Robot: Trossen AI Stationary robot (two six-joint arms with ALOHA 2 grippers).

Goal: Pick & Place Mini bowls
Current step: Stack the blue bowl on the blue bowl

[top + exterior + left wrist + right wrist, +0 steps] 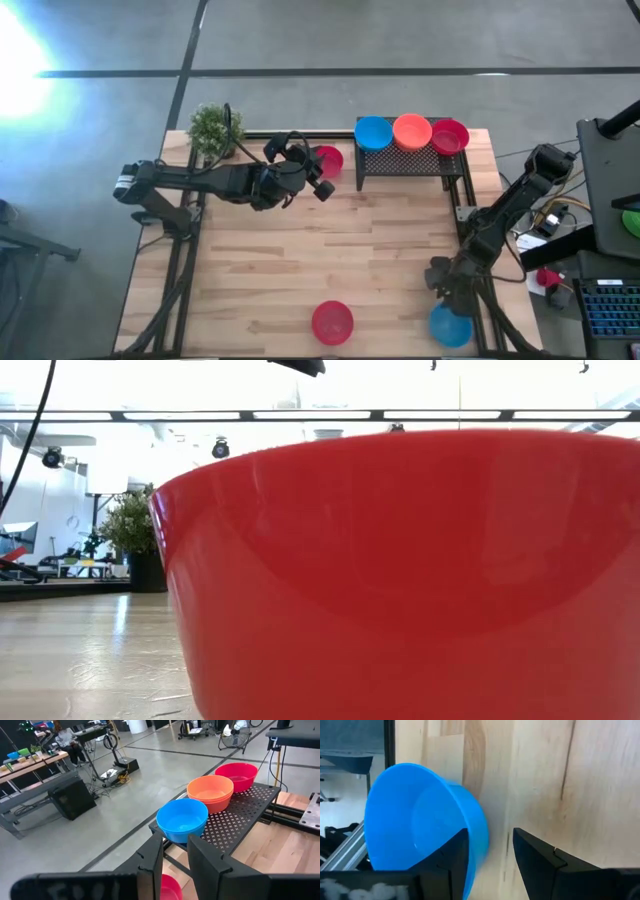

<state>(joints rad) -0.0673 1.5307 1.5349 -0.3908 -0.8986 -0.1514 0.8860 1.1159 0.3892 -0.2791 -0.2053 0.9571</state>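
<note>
On the wooden bench [300,250], the small green potted plant [214,128] stood at the far left corner. Just beside it the left arm reached across, its left pincer [318,178] hanging next to a small red plastic bowl [328,159] at the bench's far edge. In the left wrist view the two dark fingers [150,865] stood a little apart with nothing between them, and the red bowl [170,889] showed just below them; the pincer was released.

Further right, a black perforated metal rack [412,160] carried a round blue plastic bowl [373,132], a stack of orange plastic bowls [411,130] and a red plastic bowl [450,136] in one row, each touching the next.

At the near edge lay another red bowl [332,322], filling the low view [420,580]. To its right, a second blue bowl [450,326] sat near the corner. The right pincer [442,280] hovered just beside it, fingers part open, not clenched on it.
</note>
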